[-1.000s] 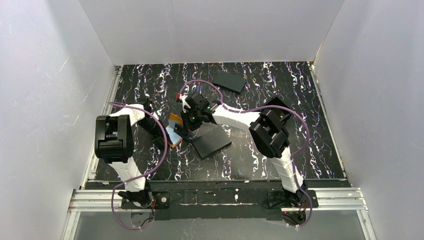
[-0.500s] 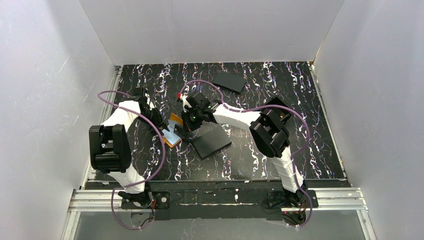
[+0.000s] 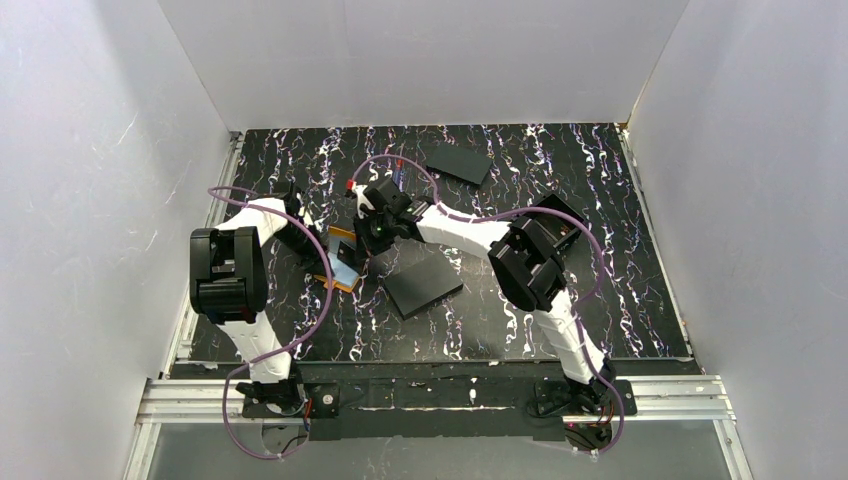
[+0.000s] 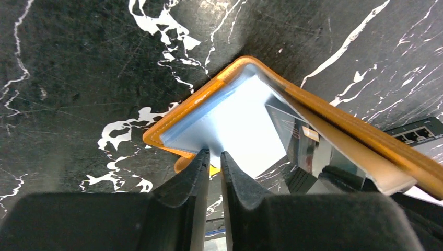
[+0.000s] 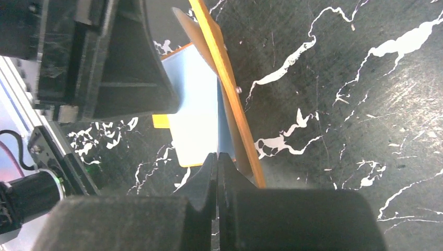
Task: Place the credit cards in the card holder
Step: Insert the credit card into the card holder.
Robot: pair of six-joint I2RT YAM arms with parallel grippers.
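Observation:
The orange card holder (image 3: 344,272) lies open on the black marbled table (image 3: 560,290), left of centre. In the left wrist view its pale blue inside (image 4: 235,112) spreads in a V, and my left gripper (image 4: 211,155) pinches the near edge of the blue leaf, jaws almost together. A grey credit card (image 4: 295,137) with a gold chip stands inside the V against the raised orange flap (image 4: 339,121). In the right wrist view my right gripper (image 5: 216,155) is shut, with that thin card (image 5: 222,125) edge-on at its tips, beside the upright orange flap (image 5: 223,68). The two grippers face each other across the holder.
A flat black rectangle (image 3: 423,281) lies just right of the holder, under the right forearm. Another black rectangle (image 3: 458,162) lies near the back wall. White walls close in the table on three sides. Purple cables loop over both arms.
My left gripper has come in to the holder's near edge and narrowed onto the blue leaf. The right gripper has shifted slightly left and back, staying shut over the holder.

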